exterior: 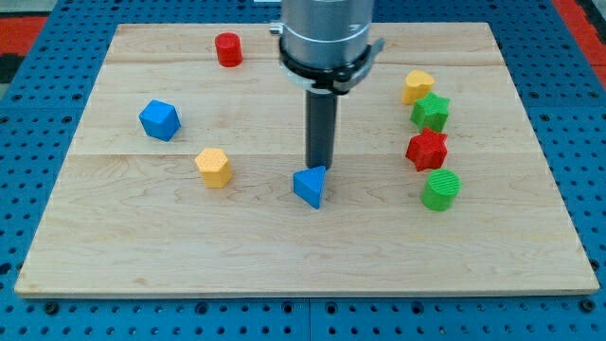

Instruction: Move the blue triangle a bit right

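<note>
well, i have no jaws to open or shut, just a dark rod, so nothing is gripped. the wooden board [284,246] is the biggest thing, flat and smooth, so blocks should slide easy on it. my tip [320,167] sits just behind the blue triangle [310,186], at its top edge, touching or almost touching; i cannot tell which. the triangle is near the board's middle. it looks small, light and hard, so it won't squash, but i think it could spin if i push a corner. i can't hold it, only push. to send it toward the view's right, i should press on its left corner. the green round block [440,189] and red star [427,149] sit well apart on that side.
</note>
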